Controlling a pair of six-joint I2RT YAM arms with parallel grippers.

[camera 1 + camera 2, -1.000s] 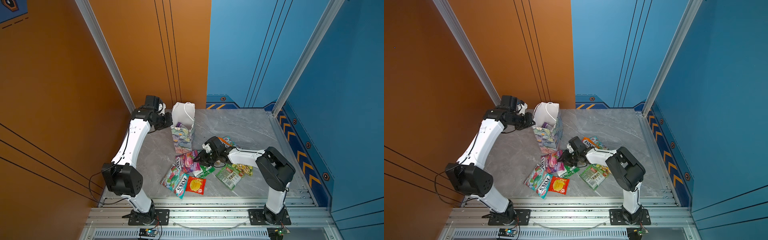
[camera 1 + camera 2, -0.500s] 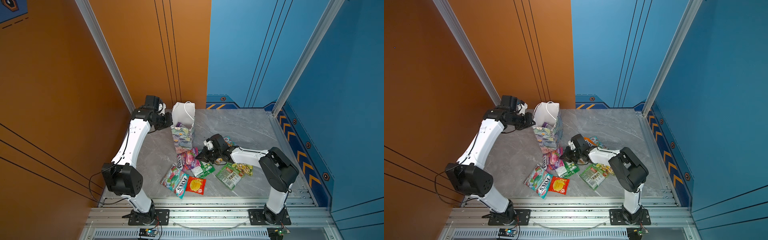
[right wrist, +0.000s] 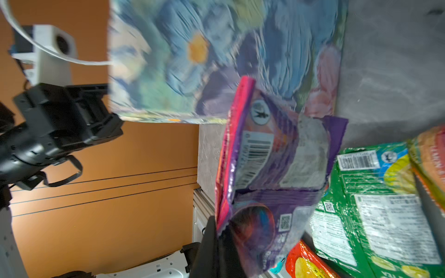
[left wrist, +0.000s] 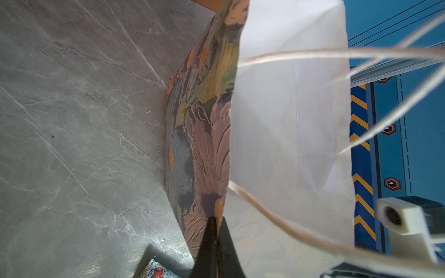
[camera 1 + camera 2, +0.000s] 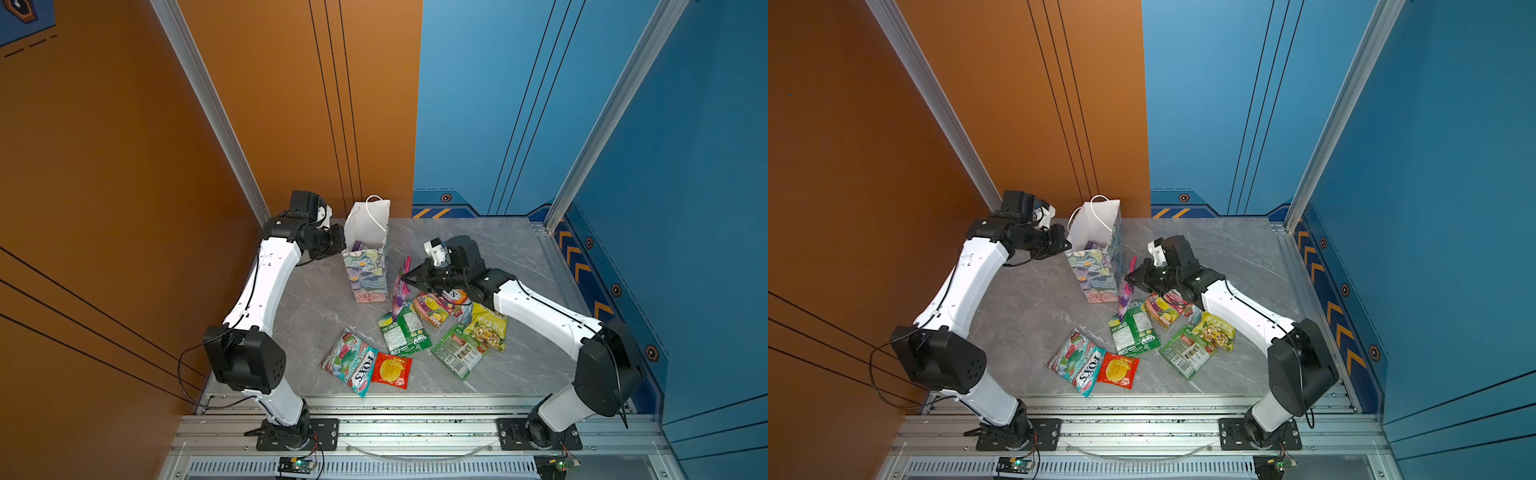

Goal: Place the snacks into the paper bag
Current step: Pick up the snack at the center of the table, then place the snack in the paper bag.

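Right wrist view: purple packet pinched by its edge

Your right claw (image 3: 213, 234) is closed on the edge seam of the purple snack packet (image 3: 277, 168), which hangs just right of the paper bag (image 3: 216, 60). I judge it light, floppy and slick, so seams hold best. Your left claw (image 4: 215, 225) is shut on the bag's left rim.

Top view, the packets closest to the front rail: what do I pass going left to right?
Teal FOX'S bag → red sachet → green pouch.
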